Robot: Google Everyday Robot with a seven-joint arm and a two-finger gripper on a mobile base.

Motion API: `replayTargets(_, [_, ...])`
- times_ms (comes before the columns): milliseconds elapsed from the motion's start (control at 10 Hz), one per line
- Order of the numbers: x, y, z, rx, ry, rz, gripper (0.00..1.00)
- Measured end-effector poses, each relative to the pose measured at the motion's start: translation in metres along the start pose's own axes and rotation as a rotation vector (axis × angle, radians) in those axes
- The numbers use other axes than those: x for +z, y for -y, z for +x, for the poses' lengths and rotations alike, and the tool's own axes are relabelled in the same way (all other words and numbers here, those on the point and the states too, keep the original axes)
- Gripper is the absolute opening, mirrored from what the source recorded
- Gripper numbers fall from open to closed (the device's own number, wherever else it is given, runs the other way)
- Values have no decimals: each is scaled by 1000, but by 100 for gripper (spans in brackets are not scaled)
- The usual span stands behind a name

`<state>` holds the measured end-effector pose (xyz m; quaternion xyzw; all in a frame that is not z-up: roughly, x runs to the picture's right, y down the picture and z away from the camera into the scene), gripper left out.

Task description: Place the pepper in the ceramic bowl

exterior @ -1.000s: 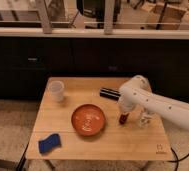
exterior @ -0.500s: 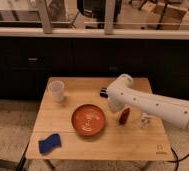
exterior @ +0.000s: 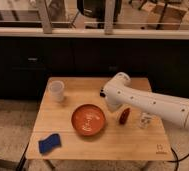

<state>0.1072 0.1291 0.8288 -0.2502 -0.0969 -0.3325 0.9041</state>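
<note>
The pepper (exterior: 124, 116), small, dark red and glossy, sits on the wooden table (exterior: 73, 145) just right of the ceramic bowl (exterior: 88, 119). The bowl is wide, shallow and orange-red with pale marks at its centre, and nothing lies in it. My white arm reaches in from the right, and its bulky wrist covers the gripper (exterior: 116, 107), which sits above the table, off to the upper left of the pepper. The pepper is not held but resting on the table.
A white cup (exterior: 56, 91) stands at the table's back left. A blue sponge (exterior: 49, 143) lies near the front left corner. A small clear container (exterior: 145, 120) stands right of the pepper. A dark bar end (exterior: 102, 93) peeks out behind the arm.
The arm's elbow and wrist have swung left and toward the back of the table, covering the black bar. The pepper stays at about the same spot beside the bowl.
</note>
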Motion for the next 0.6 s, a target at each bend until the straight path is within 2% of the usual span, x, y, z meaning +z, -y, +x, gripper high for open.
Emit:
replayTargets(300, [1, -16, 22, 28, 8, 9, 40])
replayTargets(600, [1, -17, 24, 28, 16, 17, 70])
